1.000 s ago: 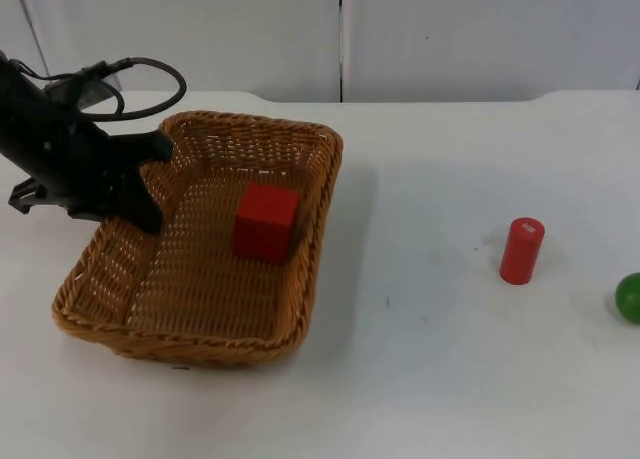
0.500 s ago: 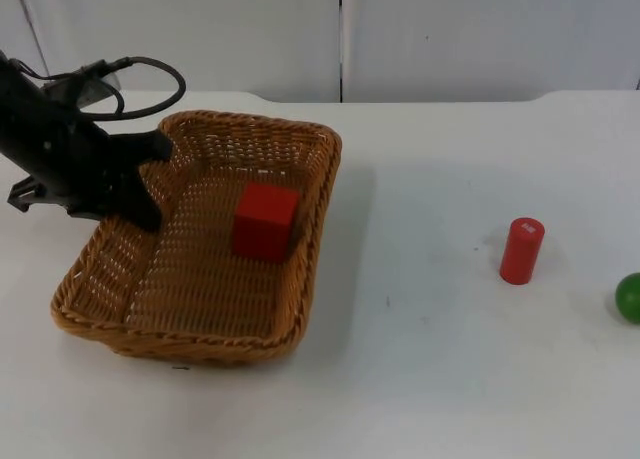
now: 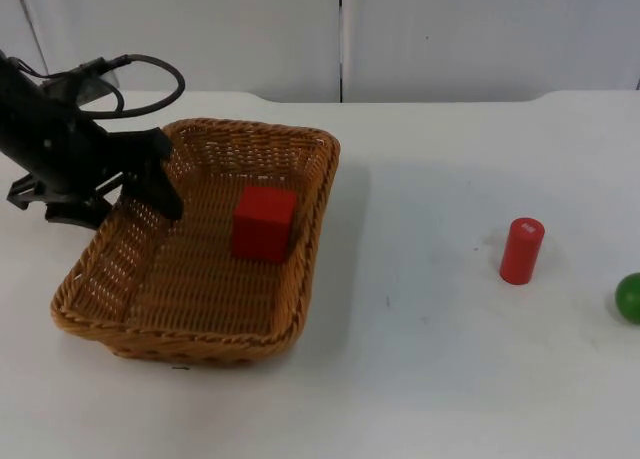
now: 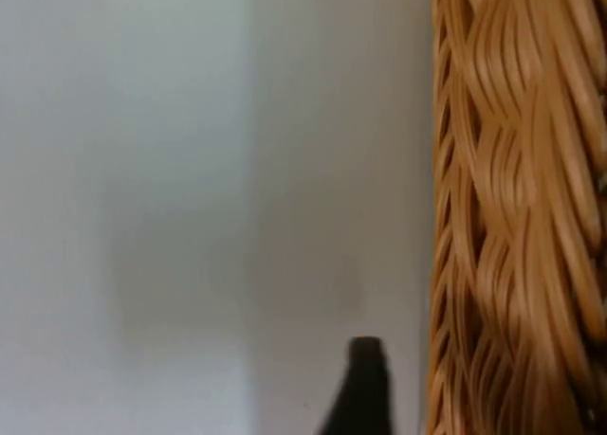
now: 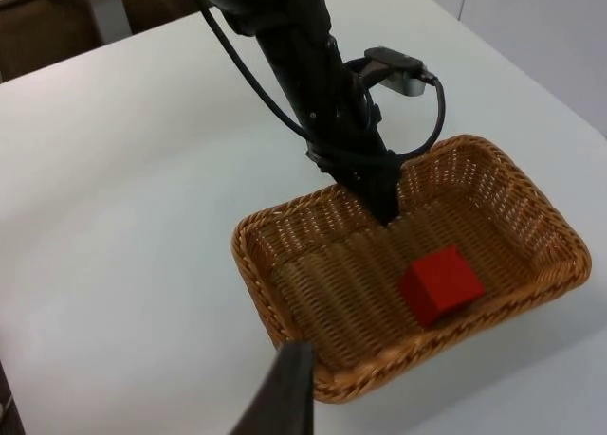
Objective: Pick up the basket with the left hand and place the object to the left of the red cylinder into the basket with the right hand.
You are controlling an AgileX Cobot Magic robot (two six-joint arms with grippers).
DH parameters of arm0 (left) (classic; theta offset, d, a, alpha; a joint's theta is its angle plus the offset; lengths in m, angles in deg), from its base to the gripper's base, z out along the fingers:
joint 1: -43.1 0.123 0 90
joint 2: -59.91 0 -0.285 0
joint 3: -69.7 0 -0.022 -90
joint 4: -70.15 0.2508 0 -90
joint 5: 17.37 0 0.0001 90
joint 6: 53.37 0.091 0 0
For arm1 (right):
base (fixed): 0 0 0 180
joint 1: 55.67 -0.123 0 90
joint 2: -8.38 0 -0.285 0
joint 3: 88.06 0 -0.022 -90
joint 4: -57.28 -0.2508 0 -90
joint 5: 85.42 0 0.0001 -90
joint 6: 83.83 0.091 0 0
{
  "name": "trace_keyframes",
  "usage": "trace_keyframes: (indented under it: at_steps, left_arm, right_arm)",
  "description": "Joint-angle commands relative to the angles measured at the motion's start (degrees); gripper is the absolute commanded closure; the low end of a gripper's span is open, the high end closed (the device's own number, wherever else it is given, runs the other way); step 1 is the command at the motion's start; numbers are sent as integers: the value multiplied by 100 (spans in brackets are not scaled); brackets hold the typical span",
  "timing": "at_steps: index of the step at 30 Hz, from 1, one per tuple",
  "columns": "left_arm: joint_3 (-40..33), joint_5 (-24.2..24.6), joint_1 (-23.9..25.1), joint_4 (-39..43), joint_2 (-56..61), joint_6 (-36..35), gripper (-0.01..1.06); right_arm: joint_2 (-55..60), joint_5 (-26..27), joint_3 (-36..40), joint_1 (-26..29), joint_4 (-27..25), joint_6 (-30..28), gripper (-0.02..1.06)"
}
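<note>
Top view gives us the woven wicker basket (image 3: 200, 279) at the left of the frame, sitting on the white desk (image 3: 420, 379), with a red cube (image 3: 264, 222) lying inside it, a little toward the basket's right wall. Our left hand (image 3: 150, 184) comes in from the upper left of the frame and is at the basket's left rim, one dark finger (image 3: 160, 184) reaching down inside the wall near the upper left corner of the basket; we cannot tell whether that hand is pinching the rim or standing spread around it. Well apart, at the right of the frame, the red cylinder (image 3: 521, 250) stands upright on the desk, and a green ball (image 3: 629, 297) lies near it at the right edge of the frame, cut off by that edge. From the left wrist we see the basket's braided rim (image 4: 512, 208) close up, with bare desk beside it and one black fingertip (image 4: 360, 388) just outside the weave. From the right wrist we look from afar onto the basket (image 5: 313, 369), the red cube (image 5: 439, 284) inside it, and the left arm (image 5: 313, 84) reaching down to the basket's rim; a fingertip (image 5: 285, 392) of our right hand shows there, and its state we cannot tell.
</note>
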Motion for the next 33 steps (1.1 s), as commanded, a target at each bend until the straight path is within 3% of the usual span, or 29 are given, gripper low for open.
trace_keyframes:
  at_steps: [1,12,26,33]
  left_arm:
    - [21,52,15,-40,47,-46,27]
    - [21,-75,15,975,882,-274,26]
    - [21,204,15,1018,2960,-835,26]
    - [10,605,15,1093,4045,-835,26]
  right_arm:
    - [-41,-3,9,-27,33,-70,21]
    - [-41,61,9,-27,33,-94,21]
    - [-41,358,9,-27,33,-109,21]
    - [-41,434,9,-27,22,-109,21]
